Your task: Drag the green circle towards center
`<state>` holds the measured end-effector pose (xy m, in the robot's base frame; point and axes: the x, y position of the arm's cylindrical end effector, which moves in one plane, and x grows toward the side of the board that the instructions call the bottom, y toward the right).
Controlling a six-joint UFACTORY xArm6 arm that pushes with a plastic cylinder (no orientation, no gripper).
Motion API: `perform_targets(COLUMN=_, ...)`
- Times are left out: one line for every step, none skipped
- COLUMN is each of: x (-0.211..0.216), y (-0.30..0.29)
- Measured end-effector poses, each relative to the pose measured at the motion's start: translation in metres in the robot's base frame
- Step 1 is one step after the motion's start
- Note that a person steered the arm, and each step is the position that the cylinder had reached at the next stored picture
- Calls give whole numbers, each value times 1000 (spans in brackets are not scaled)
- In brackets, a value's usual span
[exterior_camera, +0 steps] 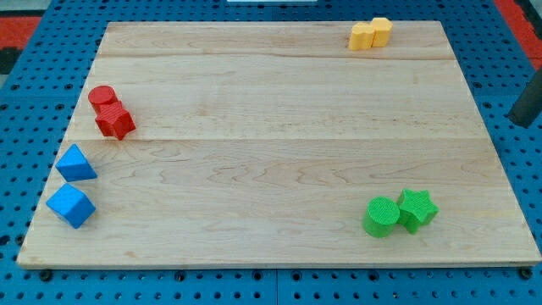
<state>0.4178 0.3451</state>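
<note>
My tip is visible; the dark lower end of the rod (527, 106) pokes in at the view's right edge, off the board and over the blue pegboard, but I can't tell whether it touches anything. It is well apart from every block. Nearest group to it on the wooden board (279, 152) is the green pair near the view's bottom right: green circle (381, 215) on the left, green star (417, 208) touching or just beside it on the right. So the circle is far from center, close to the bottom edge. At the view's top right, two yellow blocks (370, 34) sit pressed together by the board's top edge; shapes hard to make out. Over on the view's left: red circle (102, 97) with a red star (114, 121) right below it, touching. Below those, near the left edge, a blue triangle (75, 163), and a blue cube (70, 206) just under it, slight gap between.
</note>
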Motion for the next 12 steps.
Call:
perform_targets(x=7, y=0)
perform_targets(x=13, y=0)
perform_targets(x=94, y=-34)
perform_targets(x=163, y=-88)
perform_targets(x=164, y=-183)
perform_targets(x=148, y=-243)
perform_targets(x=130, y=-242)
perform_targets(x=163, y=-247)
perform_targets(x=177, y=-294)
perform_targets(x=170, y=-360)
perform_targets(x=147, y=-299)
perform_targets(x=144, y=-233)
